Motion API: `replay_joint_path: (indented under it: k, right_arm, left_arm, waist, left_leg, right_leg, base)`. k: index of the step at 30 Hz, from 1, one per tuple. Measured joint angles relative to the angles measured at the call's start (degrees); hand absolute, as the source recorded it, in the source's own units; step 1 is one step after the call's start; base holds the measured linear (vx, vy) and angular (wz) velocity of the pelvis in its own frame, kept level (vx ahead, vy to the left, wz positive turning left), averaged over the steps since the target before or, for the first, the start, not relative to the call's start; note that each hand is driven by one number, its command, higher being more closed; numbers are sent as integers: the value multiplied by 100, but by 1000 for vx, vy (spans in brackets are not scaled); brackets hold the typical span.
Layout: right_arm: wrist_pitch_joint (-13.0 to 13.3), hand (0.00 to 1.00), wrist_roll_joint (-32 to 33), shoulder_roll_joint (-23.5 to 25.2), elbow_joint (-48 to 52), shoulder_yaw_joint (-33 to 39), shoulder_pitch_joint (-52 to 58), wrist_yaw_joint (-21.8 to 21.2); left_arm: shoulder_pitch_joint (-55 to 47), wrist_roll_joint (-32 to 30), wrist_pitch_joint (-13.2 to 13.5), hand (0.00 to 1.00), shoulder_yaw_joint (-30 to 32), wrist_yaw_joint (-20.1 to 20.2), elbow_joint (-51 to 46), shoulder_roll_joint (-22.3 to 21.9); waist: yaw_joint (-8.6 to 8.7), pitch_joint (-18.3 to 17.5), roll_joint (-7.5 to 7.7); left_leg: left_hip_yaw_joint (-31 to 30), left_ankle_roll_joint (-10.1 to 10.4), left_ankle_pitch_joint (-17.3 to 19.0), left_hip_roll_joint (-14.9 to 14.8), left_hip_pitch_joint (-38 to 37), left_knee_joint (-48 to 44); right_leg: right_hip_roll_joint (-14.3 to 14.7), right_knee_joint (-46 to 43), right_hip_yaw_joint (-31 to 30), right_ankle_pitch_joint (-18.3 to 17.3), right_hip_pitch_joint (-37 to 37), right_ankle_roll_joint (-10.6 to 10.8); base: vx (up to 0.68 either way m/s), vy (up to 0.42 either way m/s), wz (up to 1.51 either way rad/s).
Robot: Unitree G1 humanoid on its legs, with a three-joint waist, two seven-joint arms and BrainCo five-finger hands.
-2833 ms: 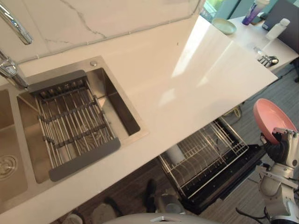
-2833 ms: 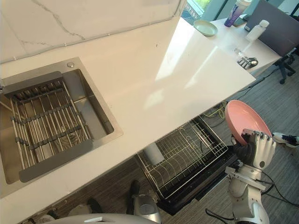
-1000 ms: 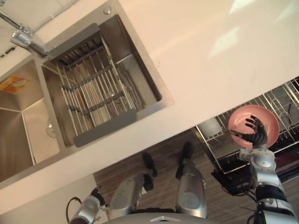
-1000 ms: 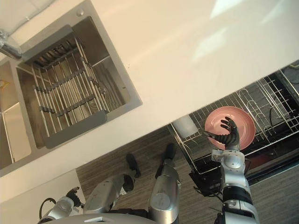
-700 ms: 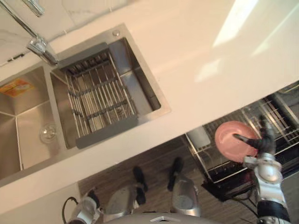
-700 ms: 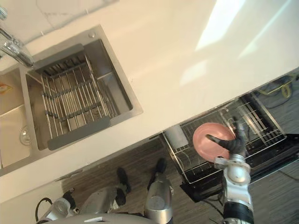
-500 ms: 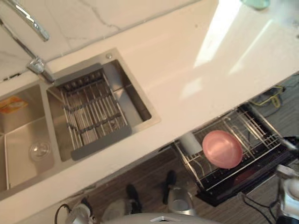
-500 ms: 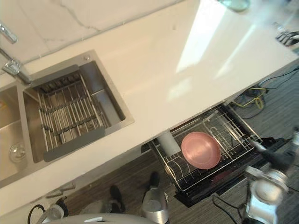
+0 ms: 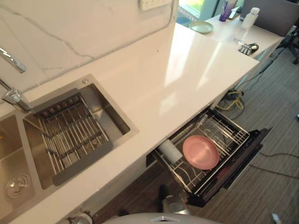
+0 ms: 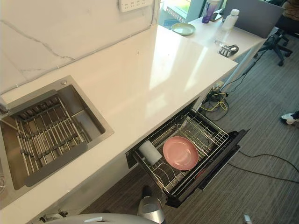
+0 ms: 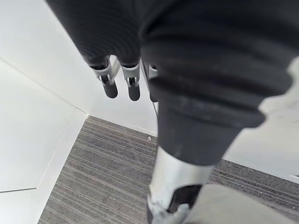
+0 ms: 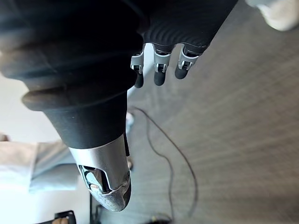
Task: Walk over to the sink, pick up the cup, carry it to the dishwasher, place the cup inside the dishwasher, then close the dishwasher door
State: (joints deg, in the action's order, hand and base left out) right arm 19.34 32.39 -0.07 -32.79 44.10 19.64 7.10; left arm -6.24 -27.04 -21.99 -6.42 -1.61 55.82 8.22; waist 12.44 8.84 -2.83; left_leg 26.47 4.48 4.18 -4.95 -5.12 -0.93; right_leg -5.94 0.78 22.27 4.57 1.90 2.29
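Observation:
A pink plate lies flat in the pulled-out wire rack of the dishwasher under the counter. Beside it in the rack lies a white cup-like cylinder. The dark dishwasher door hangs open below the rack. My left hand hangs over grey carpet beside a white cabinet, fingers straight and empty. My right hand hangs over the carpet too, with straight fingers holding nothing.
The steel sink with a grey drain rack sits at the counter's left. A green plate, bottles and small items stand at the far end. Cables run across the carpet; a person's shoe shows at right.
A second ago my right hand held the pink plate over the rack. It has let go and drawn away; the plate now lies in the rack. The camera has swung.

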Motion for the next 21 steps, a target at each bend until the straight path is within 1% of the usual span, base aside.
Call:
replay_joint_path:
  k: [1, 3, 4, 6, 7, 8, 10, 11, 12, 13, 15, 17, 18, 19, 20, 21]
  right_arm:
    - [34, 0, 105, 118, -16, -239, -20, -151]
    - [253, 0, 43, 169, -81, -402, -122, -151]
    - [435, 0, 138, 120, -193, -463, -216, -170]
    - [472, 0, 450, 6, -223, -598, -369, -248]
    - [472, 0, 679, -90, -266, -749, -525, -332]
    - [472, 0, 773, -145, -302, -817, -619, -350]
    - [447, 0, 1016, -310, -467, -1181, -1116, -461]
    - [441, 0, 1080, -332, -483, -1227, -1225, -467]
    - [478, 0, 1285, -361, -638, -1164, -1379, -407]
    - [425, 0, 1383, -513, -727, -1236, -1366, -437]
    - [402, 0, 1598, -656, -745, -1255, -1476, -471]
    - [320, 0, 2028, -783, -889, -1294, -1578, -624]
    - [231, 0, 2296, -865, -902, -1417, -1582, -727]
    - [50, 0, 2658, -946, -901, -1498, -1597, -859]
    - [-72, 0, 2850, -996, -902, -1507, -1625, -943]
    - [-256, 0, 3100, -1135, -988, -1577, -1725, -1049]
  left_arm:
    - [4, 5, 0, 0, 0, 2, 1, -22]
    - [43, 53, 2, 0, -5, 8, 2, -35]
    - [62, 103, 2, 0, -11, 40, 1, -33]
    - [55, 174, 3, 0, -17, 44, 3, -33]
    - [39, 216, 12, 0, -29, 49, 2, -33]
    - [31, 216, 19, 0, -33, 55, 3, -33]
    - [-18, 225, 94, 0, -50, 60, -1, -50]
    - [-21, 229, 123, 0, -50, 58, 0, -59]
    - [-38, 262, 199, 0, -51, 52, -3, -75]
    - [-71, 279, 230, 0, -50, 53, -2, -101]
    - [-165, 284, 277, 0, -49, 52, 0, -127]
    - [-256, 272, 395, 0, -44, 43, 2, -128]
    - [-301, 270, 449, 0, -44, 39, 3, -129]
    - [-332, 257, 499, 0, -43, 34, 3, -132]
    - [-344, 243, 539, 0, -40, 27, -1, -131]
    - [-345, 203, 622, 0, -41, 5, 0, -133]
  waist:
    - [-29, -12, -41]
    - [-83, -1, -70]
    - [-129, 3, -68]
    - [-224, 24, -79]
    - [-287, 52, -110]
    - [-306, 69, -129]
    - [-350, 197, -215]
    - [-363, 247, -237]
    - [-421, 332, -299]
    - [-451, 388, -374]
    - [-456, 430, -478]
    - [-464, 448, -517]
    - [-487, 451, -519]
    - [-496, 449, -522]
    - [-511, 448, -525]
    - [-552, 450, -529]
  left_leg:
    - [39, -4, 2, 0, 0, -1]
    - [38, -6, 2, -2, -4, -2]
    - [39, -5, -3, -18, -6, -2]
    - [24, -11, -20, -27, -12, 5]
    - [8, -33, -37, -24, -12, 12]
    - [-15, -36, -39, -20, -11, 13]
    - [-207, -58, -63, 6, -6, 22]
    - [-269, -62, -78, 18, -1, 24]
    - [-343, -107, -119, 36, 16, 23]
    - [-442, -119, -147, 65, 27, 37]
    - [-579, -98, -208, 116, 76, 80]
    - [-708, -25, -311, 170, 119, 114]
    - [-802, 50, -385, 209, 142, 114]
    - [-888, 52, -470, 247, 180, 114]
    - [-938, 43, -509, 260, 207, 113]
    - [-996, 36, -591, 289, 260, 114]
  right_leg:
    - [12, 69, -11, 48, -10, -4]
    - [19, 138, 9, 77, -63, -7]
    - [26, 199, 51, 96, -122, -15]
    - [31, 290, 127, 116, -201, -3]
    - [29, 327, 167, 130, -231, 7]
    - [27, 346, 191, 143, -249, 23]
    - [4, 384, 354, 158, -345, 56]
    - [-5, 384, 387, 153, -368, 61]
    - [-25, 384, 480, 144, -389, 72]
    - [-51, 383, 563, 146, -386, 75]
    - [-95, 381, 697, 165, -381, 64]
    - [-152, 379, 848, 176, -390, 74]
    - [-194, 378, 923, 180, -412, 78]
    - [-232, 358, 1006, 179, -424, 78]
    - [-251, 348, 1045, 178, -421, 79]
    - [-279, 342, 1137, 178, -416, 79]
  base:
    - [-42, 16, -12]
    - [-38, 29, 7]
    - [-12, 35, 25]
    - [3, 31, 23]
    - [9, 31, 13]
    - [18, 41, 21]
    - [21, 48, 32]
    - [24, 57, 38]
    - [33, 56, 36]
    - [44, 58, 36]
    - [61, 59, 34]
    - [35, 41, 35]
    - [-8, 5, 36]
    - [-19, 7, 36]
    - [-52, 3, 37]
    - [-80, -5, 36]
